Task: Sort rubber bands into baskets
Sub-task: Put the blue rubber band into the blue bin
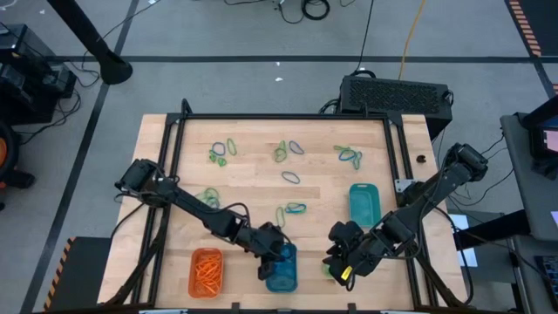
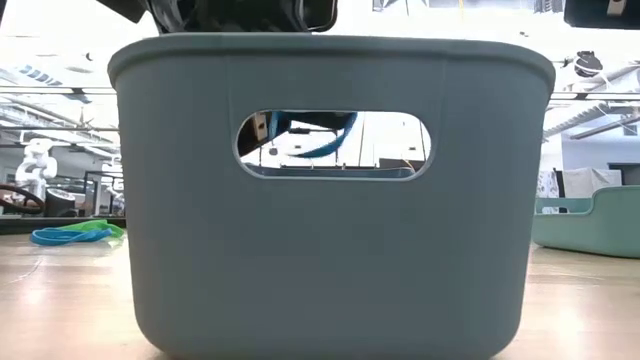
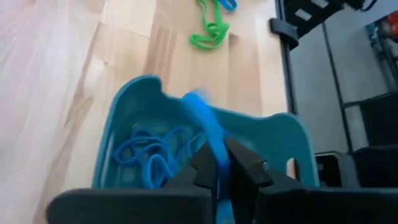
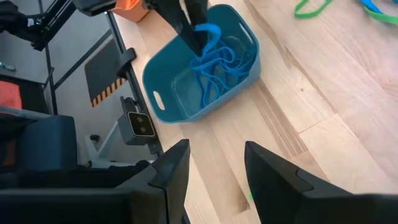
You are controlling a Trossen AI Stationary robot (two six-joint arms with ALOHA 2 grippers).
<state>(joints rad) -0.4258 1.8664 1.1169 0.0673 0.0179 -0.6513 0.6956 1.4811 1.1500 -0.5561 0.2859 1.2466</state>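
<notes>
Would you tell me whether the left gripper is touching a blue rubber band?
Touching: the left wrist view shows the left gripper pinching a blue rubber band above the blue basket.

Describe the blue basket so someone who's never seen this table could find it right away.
Look along the near edge of the wooden table, where two baskets stand. The blue basket is the one under the left gripper, with blue rubber bands inside. The orange basket beside it holds orange bands; the teal basket stands apart, farther right.

Beyond my wooden table (image 1: 261, 196) I see a black box with a perforated top (image 1: 397, 94) on the grey floor (image 1: 261, 83), and a yellow cable (image 1: 410, 39) near it.
</notes>
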